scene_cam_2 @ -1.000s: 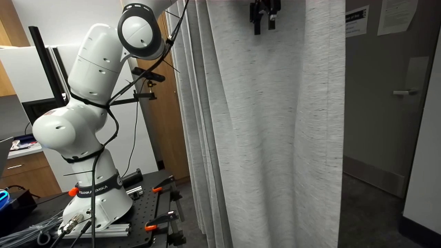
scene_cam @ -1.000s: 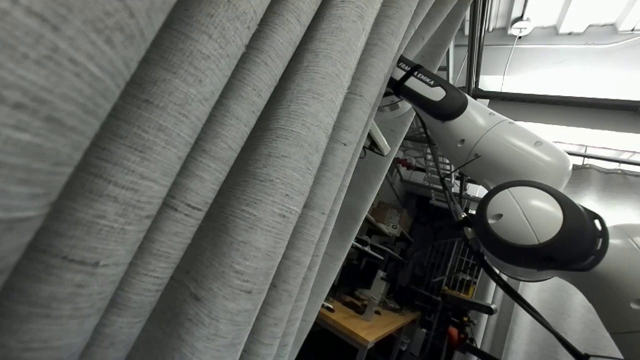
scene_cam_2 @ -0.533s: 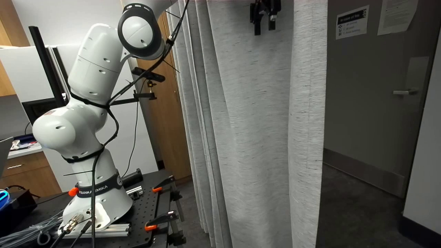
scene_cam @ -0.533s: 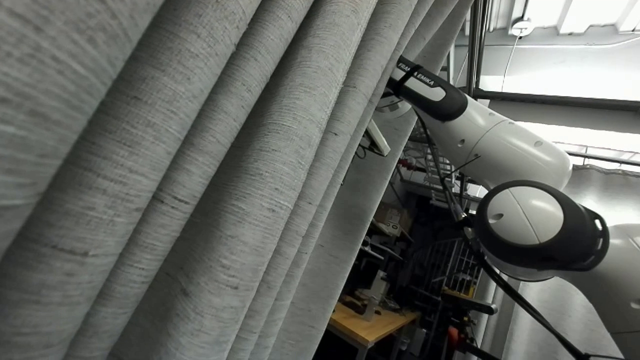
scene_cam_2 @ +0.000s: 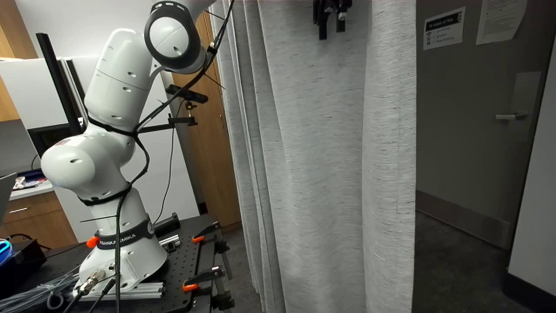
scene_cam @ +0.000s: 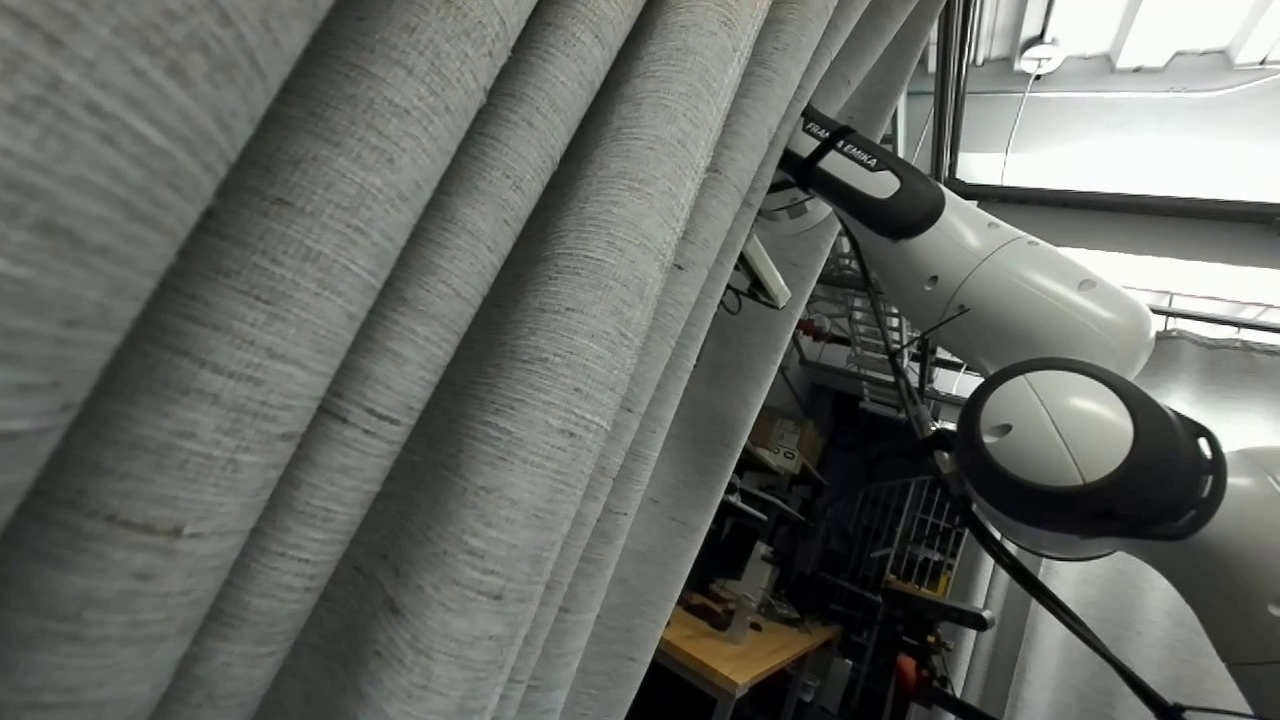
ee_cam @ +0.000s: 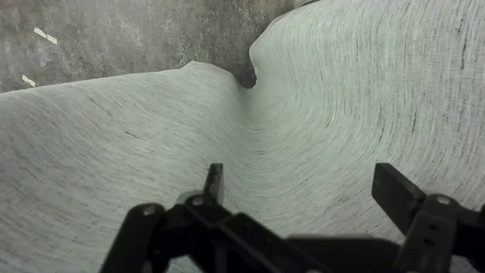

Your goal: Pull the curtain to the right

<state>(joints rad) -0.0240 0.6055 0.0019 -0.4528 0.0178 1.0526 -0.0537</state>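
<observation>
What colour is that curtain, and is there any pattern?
The curtain is light grey with fine darker streaks, best seen in an exterior view.

Light uneven in an exterior view: ceiling panels (scene_cam: 1190, 30) and a band (scene_cam: 1180, 270) lower down glare near-white at upper right, while the room (scene_cam: 860, 430) behind the arm (scene_cam: 1050, 300) sinks to near-black. Curtain (scene_cam: 480, 400) mid-grey, ridges paler, valleys shaded; nearest folds, far left, go soft. In an exterior view, muted, fairly even light on the curtain; door (scene_cam_2: 469, 143) beside it dim, floor (scene_cam_2: 451, 269) there darker. Blue light (scene_cam_2: 4, 247) glows at left edge. Sign (scene_cam_2: 444, 29): smallest lines illegible. Wrist view: curtain takes a faint greenish cast, dimmer toward lower left; gripper (ee_cam: 299, 168) dark, edges blurred.
</observation>
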